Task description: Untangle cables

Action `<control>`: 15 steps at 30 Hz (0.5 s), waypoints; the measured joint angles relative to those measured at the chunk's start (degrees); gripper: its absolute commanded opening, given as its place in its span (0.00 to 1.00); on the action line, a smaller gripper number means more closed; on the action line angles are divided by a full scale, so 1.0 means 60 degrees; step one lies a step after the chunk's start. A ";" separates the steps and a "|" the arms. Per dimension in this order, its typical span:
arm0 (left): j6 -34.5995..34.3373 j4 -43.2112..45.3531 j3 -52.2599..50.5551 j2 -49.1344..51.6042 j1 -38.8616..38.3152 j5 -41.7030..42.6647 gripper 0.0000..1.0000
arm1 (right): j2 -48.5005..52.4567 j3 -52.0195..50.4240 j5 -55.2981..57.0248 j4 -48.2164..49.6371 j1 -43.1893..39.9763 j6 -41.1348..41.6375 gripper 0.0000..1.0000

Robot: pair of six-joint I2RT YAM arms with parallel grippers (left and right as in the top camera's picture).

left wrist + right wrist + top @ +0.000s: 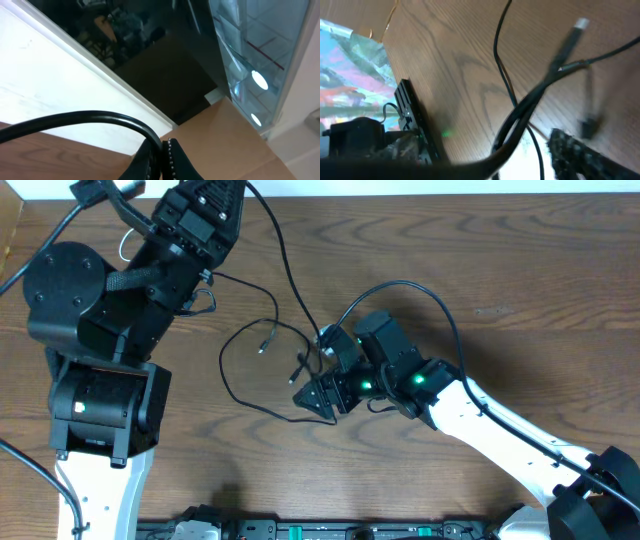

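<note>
A thin black cable [228,370] lies in a wide loop on the wooden table, with small plug ends [264,346] inside the loop. Another black cable [285,265] runs from the left gripper [232,192] high above the table down to the tangle beside the right gripper [315,397]. In the left wrist view the fingers [172,162] are pressed together on a black cable [90,119]. The right gripper [520,165] is open, and black cables [522,107] run between its jaws. A silver plug [580,23] lies beyond. A white bit [326,338] shows at the tangle.
The bulky left arm [90,310] covers the table's left side, and the white right arm [500,430] crosses the lower right. A black equipment strip [300,530] runs along the front edge. The table's far edge [125,95] is well below the left gripper.
</note>
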 measured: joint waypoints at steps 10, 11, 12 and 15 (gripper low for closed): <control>-0.0004 -0.0058 0.0000 0.0000 0.0000 -0.0637 0.08 | 0.0000 0.0000 -0.0033 -0.0080 -0.0175 0.0317 0.26; -0.0004 -0.0022 0.0000 0.0000 0.0000 -0.0656 0.07 | 0.0000 0.0000 0.0127 -0.0157 -0.0135 0.0339 0.18; -0.0004 -0.0004 0.0000 0.0000 0.0000 -0.0685 0.07 | 0.0004 0.0000 0.0346 -0.0237 -0.0062 0.0379 0.02; -0.0004 0.0000 0.0000 0.0000 0.0004 -0.0714 0.07 | 0.0025 0.0000 0.1049 -0.0350 0.0164 0.0528 0.01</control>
